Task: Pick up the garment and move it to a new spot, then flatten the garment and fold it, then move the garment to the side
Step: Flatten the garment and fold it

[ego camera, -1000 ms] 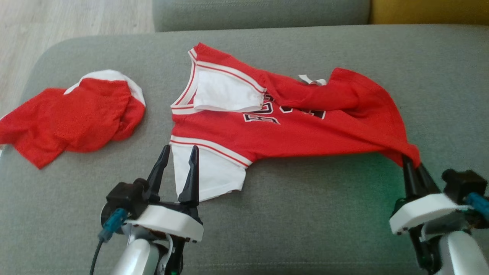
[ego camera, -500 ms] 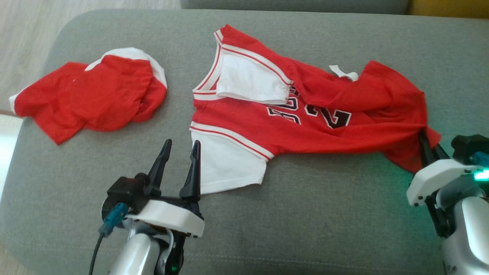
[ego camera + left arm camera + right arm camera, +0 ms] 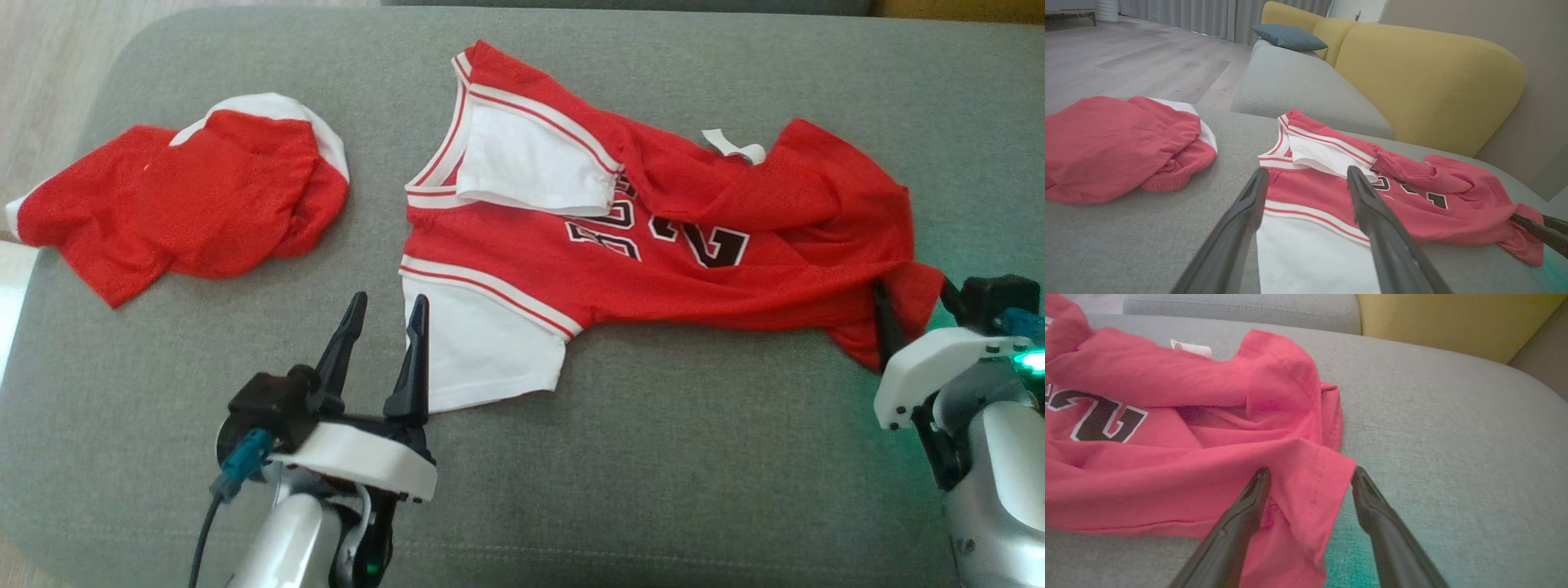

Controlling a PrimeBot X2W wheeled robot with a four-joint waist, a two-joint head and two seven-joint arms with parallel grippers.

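Red shirt (image 3: 653,245) with white sleeves and dark numerals lies sideways on the grey sofa seat (image 3: 653,474). Neck end points to the robot's left, hem end to its right. Cloth is rumpled: long folds run across the body, and the far edge is bunched up. One white sleeve is folded over onto the chest; the other lies flat at the shirt's near edge. A small white label (image 3: 735,147) sticks out at the shirt's far edge.

Left tool (image 3: 389,298) sits at the shirt's near sleeve, fingers spread wide, gripping nothing. Its right finger tip stands over the sleeve's edge; its left finger stands over bare seat just beside the shirt. In the left wrist view the sleeve spreads below and between the fingers. Contact with the cloth: cannot tell.

Right tool (image 3: 1310,470) sits at the shirt's hem corner, fingers spread wide. The hem corner lies loose between them, resting against one finger, not pinched. Green glow falls on the seat just beside the hem.

Red shorts (image 3: 188,212) with a white band lie in a heap to the robot's left of the shirt's neck end, well apart from it.

Beyond the shirt's far edge stands a yellow backrest (image 3: 1425,77), with a blue pillow (image 3: 1288,36) farther off and a pale wood floor (image 3: 1126,61).
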